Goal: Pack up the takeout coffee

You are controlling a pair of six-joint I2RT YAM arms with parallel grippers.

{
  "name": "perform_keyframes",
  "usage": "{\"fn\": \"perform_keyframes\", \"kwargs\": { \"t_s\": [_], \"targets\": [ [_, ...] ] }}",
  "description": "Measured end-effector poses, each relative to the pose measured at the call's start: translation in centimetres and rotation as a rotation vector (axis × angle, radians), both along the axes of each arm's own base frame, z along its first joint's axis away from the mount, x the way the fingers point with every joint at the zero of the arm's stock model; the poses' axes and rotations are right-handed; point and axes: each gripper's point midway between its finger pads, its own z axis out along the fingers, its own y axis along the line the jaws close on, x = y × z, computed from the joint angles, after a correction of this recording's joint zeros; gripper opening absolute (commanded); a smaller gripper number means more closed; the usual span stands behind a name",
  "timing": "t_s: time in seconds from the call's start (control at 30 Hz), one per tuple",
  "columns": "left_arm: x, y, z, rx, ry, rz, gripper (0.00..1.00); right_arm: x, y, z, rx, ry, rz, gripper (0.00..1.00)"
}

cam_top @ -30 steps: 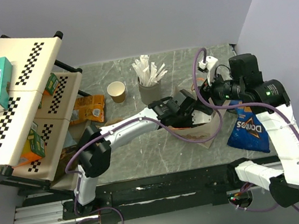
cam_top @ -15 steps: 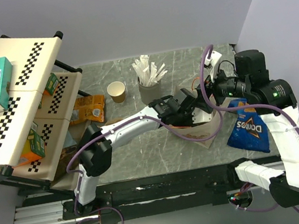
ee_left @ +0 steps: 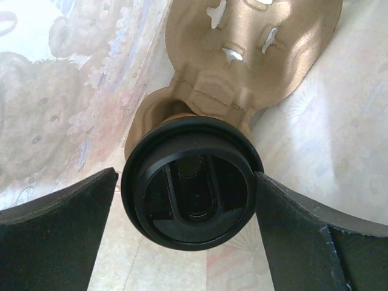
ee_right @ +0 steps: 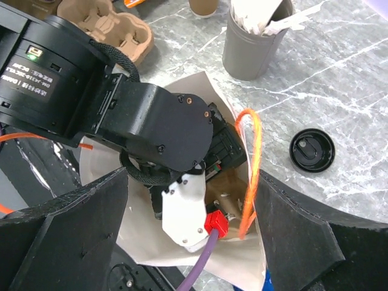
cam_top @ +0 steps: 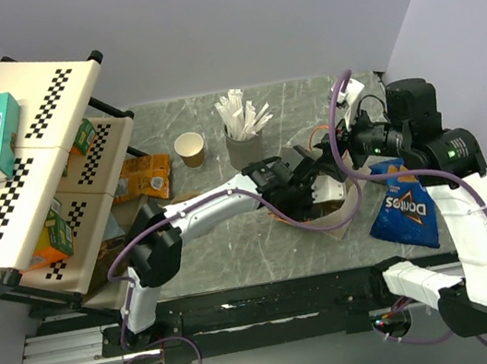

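Left gripper (ee_left: 185, 174): fingers (ee_left: 57, 236) spread wide, one on either side of the lidded cup; no squeeze shows, though contact on the right side cannot be told
Lidded cup (ee_left: 191, 182): directly below the left gripper, between its fingers; black lid on; standing at the near end of the moulded carrier (ee_left: 254, 54)
Right gripper (ee_right: 191, 174): jaws wide apart, holding nothing; hanging above the left gripper's wrist and the paper bag (ee_right: 200, 91)
Loose lid (ee_right: 311, 151): flat on the table, just beyond the paper bag
Open cup (cam_top: 189, 149): upright, well to the left of both grippers; grey cup of sticks (cam_top: 244, 140) between it and them
Surface: grey-green marbled tabletop (cam_top: 227, 250); blue chip bag (cam_top: 403, 211) lying right of the left gripper, under the right arm
Room: plain lilac walls (cam_top: 245, 23) beyond both grippers; checker-marked shelf rack (cam_top: 45, 168) far to their left, boxes on it
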Motion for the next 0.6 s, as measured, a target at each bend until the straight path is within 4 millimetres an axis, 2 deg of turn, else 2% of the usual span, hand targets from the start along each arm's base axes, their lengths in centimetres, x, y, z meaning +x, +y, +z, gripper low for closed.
{"fn": "perform_keyframes", "kwargs": {
  "t_s": [0.17, 0.4, 0.6],
  "targets": [
    [-0.2, 0.1, 0.1, -0.001, 0.024, -0.001, 0.99, 0.4, -0.2, 0.0, 0.000, 0.004, -0.011, 0.89],
    [-1.9, 0.6, 0.8, 0.015, 0.113, -0.017, 0.99, 1.1, -0.5, 0.3, 0.001, -0.001, -0.026, 0.89],
    [-2.5, 0.5, 2.4, 0.004, 0.145, -0.011, 0.99, 1.2, -0.6, 0.0, -0.002, 0.003, -0.032, 0.89]
  ]
}}
